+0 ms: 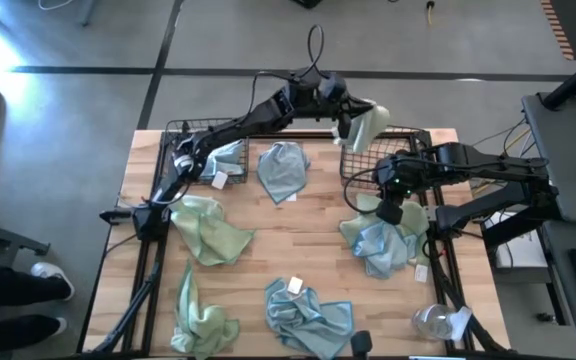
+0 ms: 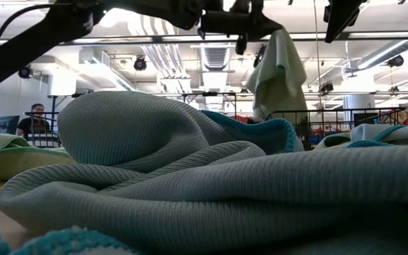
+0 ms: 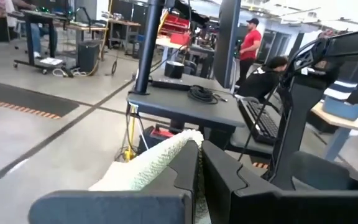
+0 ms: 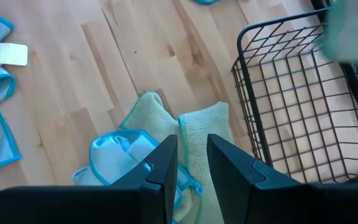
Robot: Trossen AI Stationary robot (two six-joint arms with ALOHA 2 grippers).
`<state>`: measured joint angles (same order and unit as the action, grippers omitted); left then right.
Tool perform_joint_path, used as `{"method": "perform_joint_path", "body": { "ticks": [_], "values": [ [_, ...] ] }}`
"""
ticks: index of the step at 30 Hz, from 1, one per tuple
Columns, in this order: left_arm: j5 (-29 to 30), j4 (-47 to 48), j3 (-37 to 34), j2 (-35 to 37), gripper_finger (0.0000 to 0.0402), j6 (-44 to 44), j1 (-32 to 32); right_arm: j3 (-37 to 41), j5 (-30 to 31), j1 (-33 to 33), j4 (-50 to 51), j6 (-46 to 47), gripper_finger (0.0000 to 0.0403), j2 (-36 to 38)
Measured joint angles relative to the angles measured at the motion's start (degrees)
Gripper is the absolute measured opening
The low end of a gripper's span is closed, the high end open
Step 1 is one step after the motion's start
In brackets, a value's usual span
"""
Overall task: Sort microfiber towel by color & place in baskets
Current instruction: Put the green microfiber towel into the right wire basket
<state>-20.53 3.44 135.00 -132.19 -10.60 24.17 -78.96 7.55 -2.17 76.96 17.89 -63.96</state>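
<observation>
The pale green towel is soft, light and floppy, so it is best pinched at an edge or corner, like here. The left gripper is squeezed shut on its top edge, up at 12 o'clock on the table. The cloth hangs limp below the fingers, just over the right basket. The right gripper hovers at 3 o'clock, fingers a little apart, holding nothing, above a blue and green pile.

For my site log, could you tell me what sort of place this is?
Probably an open lab or workshop: a wooden table on bare concrete, exposed ceiling ducts, and desks with a keyboard where people work.
</observation>
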Motion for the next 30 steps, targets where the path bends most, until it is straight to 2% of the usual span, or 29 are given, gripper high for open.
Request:
{"method": "perform_joint_path", "body": {
  "ticks": [4, 10, 18, 24, 30],
  "values": [
    [-0.76, -2.32, 0.00, -2.73, 0.0000, -4.05, -0.23, 0.00, 0.00, 0.00, -0.21, -0.04, 0.0082, 0.00],
    [-7.05, -9.66, 0.00, -6.64, 0.0000, -10.54, -0.19, 0.00, 0.00, 0.00, -1.09, 0.02, 0.0082, 0.00],
    [-17.17, -16.92, 0.00, -9.02, 0.0000, -12.63, -0.91, 0.00, -0.03, 0.00, -1.06, 0.05, 0.0082, 0.00],
    [-17.77, -16.76, 0.00, -9.15, 0.0007, -12.40, -1.24, 0.00, -0.03, 0.00, -1.06, 0.01, 0.0082, 0.00],
    [-15.44, -16.50, 0.00, -9.15, 0.0057, -11.95, -1.09, 0.00, -0.02, 0.00, -1.09, 0.00, 0.0082, 0.00]
  ]
}}
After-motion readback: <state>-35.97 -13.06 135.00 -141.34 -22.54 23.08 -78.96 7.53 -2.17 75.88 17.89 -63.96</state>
